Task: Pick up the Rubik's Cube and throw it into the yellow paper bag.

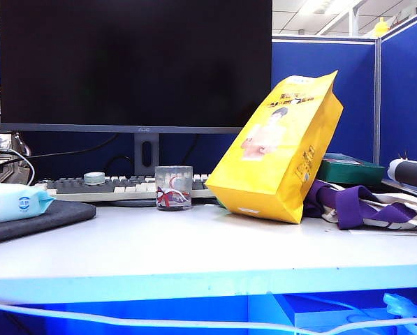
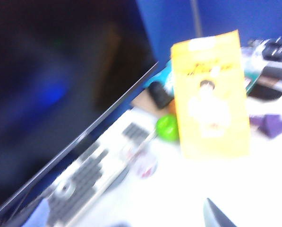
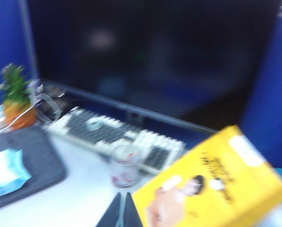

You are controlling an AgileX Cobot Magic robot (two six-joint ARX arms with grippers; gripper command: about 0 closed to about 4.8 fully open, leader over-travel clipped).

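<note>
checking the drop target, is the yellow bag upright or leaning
Leaning: the yellow paper bag tilts with its top toward the right, base on the desk.

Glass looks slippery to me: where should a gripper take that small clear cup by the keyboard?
Probably by its straight side walls at mid-height, coming from the table's front edge: the cup stands upright, keyboard close behind, yellow paper bag to one side. The left gripper and right gripper are above the table, away from it.
</note>
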